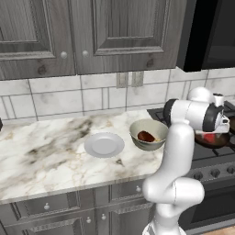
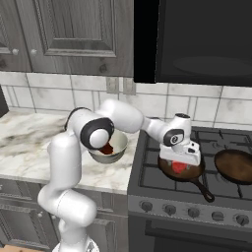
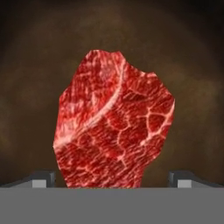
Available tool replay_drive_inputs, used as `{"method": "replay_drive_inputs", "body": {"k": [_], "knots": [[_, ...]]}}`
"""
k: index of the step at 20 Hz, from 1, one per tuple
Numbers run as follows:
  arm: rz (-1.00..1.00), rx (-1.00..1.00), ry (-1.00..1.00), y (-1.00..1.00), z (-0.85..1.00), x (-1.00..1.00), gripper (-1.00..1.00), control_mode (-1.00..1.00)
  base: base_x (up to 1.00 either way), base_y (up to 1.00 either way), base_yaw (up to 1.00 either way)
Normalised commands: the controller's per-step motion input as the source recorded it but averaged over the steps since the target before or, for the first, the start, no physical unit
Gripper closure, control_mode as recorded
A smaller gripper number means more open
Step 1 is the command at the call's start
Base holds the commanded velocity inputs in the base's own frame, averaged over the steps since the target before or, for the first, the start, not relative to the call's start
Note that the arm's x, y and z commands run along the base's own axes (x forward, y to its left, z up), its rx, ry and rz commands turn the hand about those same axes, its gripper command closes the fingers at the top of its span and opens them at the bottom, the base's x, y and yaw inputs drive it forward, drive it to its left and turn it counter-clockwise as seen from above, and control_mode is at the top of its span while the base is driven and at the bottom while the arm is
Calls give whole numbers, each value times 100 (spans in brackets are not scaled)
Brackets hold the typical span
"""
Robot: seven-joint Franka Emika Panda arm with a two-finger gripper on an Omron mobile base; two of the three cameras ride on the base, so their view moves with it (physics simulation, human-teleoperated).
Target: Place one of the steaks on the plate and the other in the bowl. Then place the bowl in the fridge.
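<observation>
A bright red chunky steak (image 3: 113, 122) lies in a black frying pan (image 2: 189, 174) on the stove. My gripper (image 3: 113, 179) hangs straight over it, open, with one fingertip (image 3: 41, 178) on each side of the meat and not touching it. From the right base view the gripper (image 2: 180, 162) sits low over the red steak (image 2: 179, 168). The darker steak (image 1: 146, 136) rests in the beige bowl (image 1: 158, 128) on the counter. The pale plate (image 1: 104, 144) lies bare to the left of the bowl. The fridge is out of view.
A second black pan (image 2: 236, 165) sits on the right burner. The marble counter (image 1: 41, 151) stretches left of the plate. Wood-grain cabinets (image 1: 69, 32) and a dark hood (image 2: 206, 39) hang above. Stove knobs (image 2: 170, 209) line the front.
</observation>
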Motion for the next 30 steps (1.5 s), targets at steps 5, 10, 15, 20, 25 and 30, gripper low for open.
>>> {"method": "replay_drive_inputs", "body": {"k": [5, 10, 15, 20, 25, 30], "knots": [[0, 0, 7, 0, -20, 0, -100, -100, 0, 0, 0], [0, 0, 2, 0, -8, 0, -100, -100, 0, 0, 0], [0, 0, 4, 0, -15, 0, 100, -100, 0, 0, 0], [0, 0, 4, 0, -22, 0, 100, -100, 0, 0, 0], [0, 0, 1, 0, -14, 0, 100, -100, 0, 0, 0], [0, 1, 0, -3, 7, -1, 100, -100, 0, 0, 0]]}}
